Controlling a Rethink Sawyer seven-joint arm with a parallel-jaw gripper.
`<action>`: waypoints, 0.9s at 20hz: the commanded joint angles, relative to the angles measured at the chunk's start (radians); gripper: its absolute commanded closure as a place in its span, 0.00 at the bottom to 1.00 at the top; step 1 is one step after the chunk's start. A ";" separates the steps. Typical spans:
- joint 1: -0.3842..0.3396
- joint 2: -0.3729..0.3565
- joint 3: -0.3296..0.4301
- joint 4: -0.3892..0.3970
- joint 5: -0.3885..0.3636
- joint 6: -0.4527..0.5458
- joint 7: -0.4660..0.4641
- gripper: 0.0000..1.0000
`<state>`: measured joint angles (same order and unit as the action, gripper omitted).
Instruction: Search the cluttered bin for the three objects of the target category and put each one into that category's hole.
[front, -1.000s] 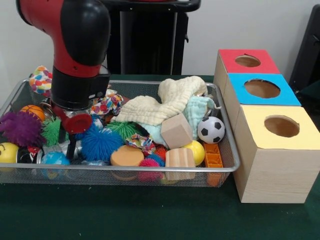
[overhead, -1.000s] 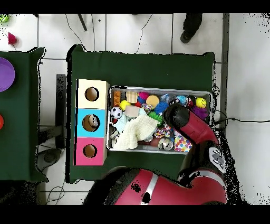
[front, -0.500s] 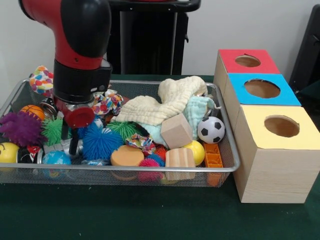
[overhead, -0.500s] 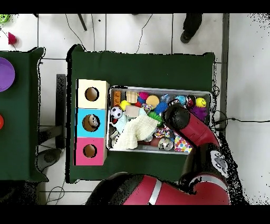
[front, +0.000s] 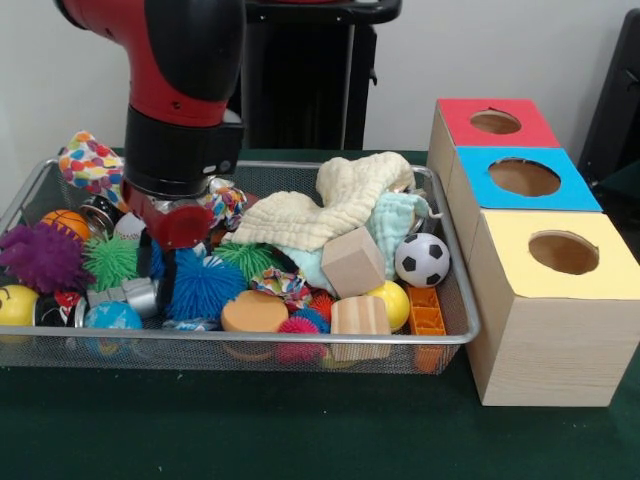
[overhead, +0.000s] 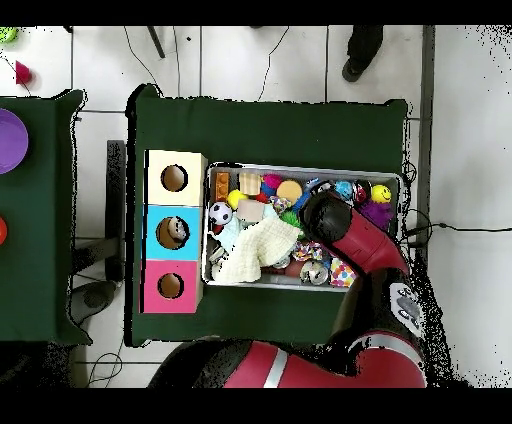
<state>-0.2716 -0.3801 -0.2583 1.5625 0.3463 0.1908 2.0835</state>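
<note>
Gripper (front: 158, 262), its grasp state impossible to tell, hangs at left-centre of the frame over the blue spiky ball (front: 203, 286) inside the mesh bin (front: 452, 300).

No readable text, labels or numbers anywhere (boxes bear plain colours only).

We see the red and black arm (front: 180, 90) reaching down over the left half of the wire bin (front: 440, 345), its gripper (front: 155, 268) low among the contents; how the jaws stand is hidden
</note>
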 joint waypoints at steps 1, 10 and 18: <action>0.025 -0.011 0.092 0.046 0.044 0.036 0.197 0.00; 0.034 0.059 0.118 0.031 0.061 -0.034 0.215 0.00; 0.038 0.080 0.120 0.031 0.053 -0.051 0.206 0.00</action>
<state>-0.2394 -0.3552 -0.2573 1.5636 0.3557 0.1905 2.0835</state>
